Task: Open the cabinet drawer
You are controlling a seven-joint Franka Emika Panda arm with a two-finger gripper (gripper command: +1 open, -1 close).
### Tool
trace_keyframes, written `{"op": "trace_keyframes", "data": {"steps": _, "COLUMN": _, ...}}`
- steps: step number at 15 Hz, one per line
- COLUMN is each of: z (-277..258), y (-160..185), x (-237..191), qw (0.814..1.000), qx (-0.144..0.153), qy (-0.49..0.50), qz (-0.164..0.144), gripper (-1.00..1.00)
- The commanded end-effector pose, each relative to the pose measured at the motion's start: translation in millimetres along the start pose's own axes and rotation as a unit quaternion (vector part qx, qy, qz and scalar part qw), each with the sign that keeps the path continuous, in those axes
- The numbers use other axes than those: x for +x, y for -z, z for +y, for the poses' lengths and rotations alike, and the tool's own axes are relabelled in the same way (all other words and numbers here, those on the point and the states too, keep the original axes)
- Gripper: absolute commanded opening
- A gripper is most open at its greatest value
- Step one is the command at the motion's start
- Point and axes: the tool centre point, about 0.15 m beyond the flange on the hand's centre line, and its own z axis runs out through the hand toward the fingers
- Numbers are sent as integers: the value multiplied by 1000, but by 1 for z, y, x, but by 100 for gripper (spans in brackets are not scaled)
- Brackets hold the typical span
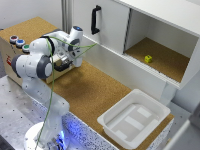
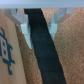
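The cabinet drawer [image 1: 117, 67] is the light wooden one at the left, under the cork-topped box [image 1: 95, 92]. Its face is turned toward the desk, and no handle can be made out on it. Beside it stands the upright white door [image 1: 102, 25] with its black handle [image 1: 95, 20], and beside that an open compartment holding a small yellow block [image 1: 148, 59]. The tool [image 1: 64, 61] sits at the drawer, largely hidden behind the arm's own links in the exterior view. In the blurred wrist view the tool [image 2: 39, 34] has its two pale fingers [image 2: 25, 30] spread apart, with a dark band [image 2: 42, 50] running between them over cork; whether they touch anything cannot be told.
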Motion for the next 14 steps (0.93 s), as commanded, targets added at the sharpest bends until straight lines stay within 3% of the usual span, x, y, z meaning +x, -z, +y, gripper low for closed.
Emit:
{"op": "trace_keyframes", "data": {"steps": 1, "z": 55, "y": -43, "x": 47, "qw": 999, "qx": -2, "qy": -38, "qz": -5, "gripper": 100}}
{"op": "trace_keyframes", "data": {"steps": 8, "z": 86, "y": 8, "x": 49, "qw": 999, "qx": 17, "qy": -41, "qz": 12, "gripper": 100}}
{"op": "trace_keyframes", "data": {"steps": 14, "z": 72, "y": 30, "x": 56, "qw": 998, "qx": 44, "qy": -32, "qz": 23, "gripper": 100}}
